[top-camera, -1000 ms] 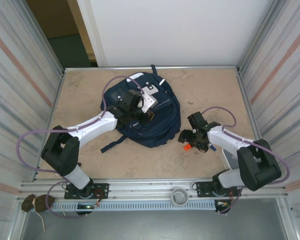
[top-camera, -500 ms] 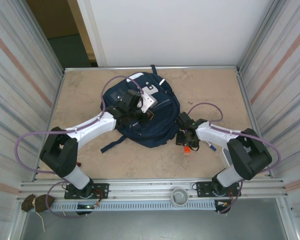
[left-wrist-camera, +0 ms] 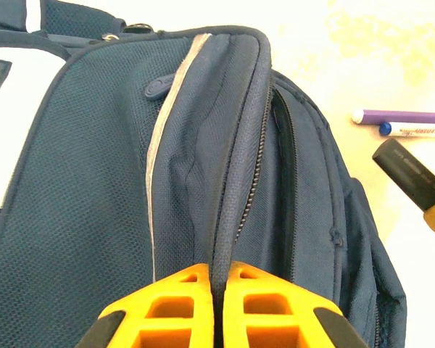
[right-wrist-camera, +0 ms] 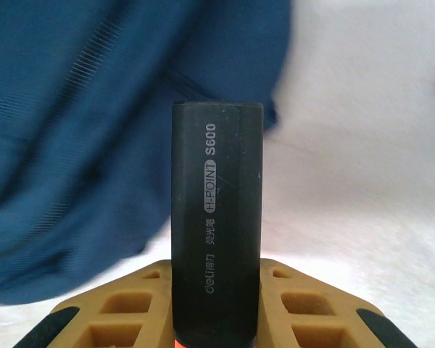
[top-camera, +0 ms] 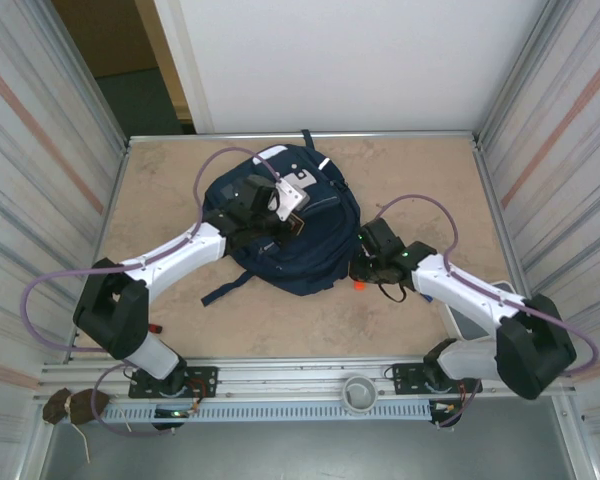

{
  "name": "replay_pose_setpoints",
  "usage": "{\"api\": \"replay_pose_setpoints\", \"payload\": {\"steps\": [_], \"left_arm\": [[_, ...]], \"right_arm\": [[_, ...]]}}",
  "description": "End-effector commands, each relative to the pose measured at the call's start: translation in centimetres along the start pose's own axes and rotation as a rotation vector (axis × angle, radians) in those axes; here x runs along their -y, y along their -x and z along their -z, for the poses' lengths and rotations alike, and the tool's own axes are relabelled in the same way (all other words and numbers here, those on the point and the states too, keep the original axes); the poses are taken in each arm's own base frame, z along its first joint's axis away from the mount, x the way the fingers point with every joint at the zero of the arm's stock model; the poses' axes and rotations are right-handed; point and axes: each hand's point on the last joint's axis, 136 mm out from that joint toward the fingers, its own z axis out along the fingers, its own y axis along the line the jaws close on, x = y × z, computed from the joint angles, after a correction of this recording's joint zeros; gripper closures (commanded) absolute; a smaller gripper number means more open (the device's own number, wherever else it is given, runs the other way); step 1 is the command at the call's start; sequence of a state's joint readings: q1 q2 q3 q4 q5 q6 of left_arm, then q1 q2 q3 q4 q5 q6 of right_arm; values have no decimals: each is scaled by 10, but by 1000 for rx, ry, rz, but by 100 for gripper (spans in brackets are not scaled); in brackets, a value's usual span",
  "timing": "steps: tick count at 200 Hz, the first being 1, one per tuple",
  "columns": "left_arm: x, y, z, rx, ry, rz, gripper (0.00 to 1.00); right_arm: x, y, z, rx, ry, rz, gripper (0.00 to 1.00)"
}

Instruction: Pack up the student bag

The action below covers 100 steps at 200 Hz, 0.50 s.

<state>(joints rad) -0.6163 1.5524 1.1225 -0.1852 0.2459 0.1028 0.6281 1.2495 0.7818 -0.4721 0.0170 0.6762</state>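
Top external: I see the table with the student bag lying flat, slightly left of centre. Left gripper is on top of the bag, clenched on the fold along its zipper. Right gripper is just beside the bag's near-right edge, grasping a black marker. Left wrist: purple pen and blue-capped pen lie side by side right of the bag.

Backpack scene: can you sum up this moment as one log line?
left gripper: pinching student bag zipper edge | right gripper: gripping black marker beside bag | status: marker not yet inside
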Motion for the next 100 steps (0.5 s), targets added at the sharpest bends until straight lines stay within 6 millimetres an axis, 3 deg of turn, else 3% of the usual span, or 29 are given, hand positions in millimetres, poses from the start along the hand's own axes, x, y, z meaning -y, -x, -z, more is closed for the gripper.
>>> {"api": "replay_pose_setpoints", "payload": {"steps": [1, 28, 52, 80, 100], "left_arm": [[-5, 47, 32, 132, -31, 35, 100], [-14, 72, 45, 194, -92, 144, 100], [-12, 94, 52, 225, -148, 192, 100], [-15, 110, 58, 251, -155, 216, 100], [-21, 112, 58, 252, -140, 236, 100]], "right_arm": [[-58, 35, 20, 84, 245, 8, 83], [-102, 65, 14, 93, 375, -42, 82], [-128, 93, -3, 100, 430, -129, 81], [-139, 124, -32, 109, 436, -242, 73], [-144, 132, -43, 95, 448, -242, 58]]}}
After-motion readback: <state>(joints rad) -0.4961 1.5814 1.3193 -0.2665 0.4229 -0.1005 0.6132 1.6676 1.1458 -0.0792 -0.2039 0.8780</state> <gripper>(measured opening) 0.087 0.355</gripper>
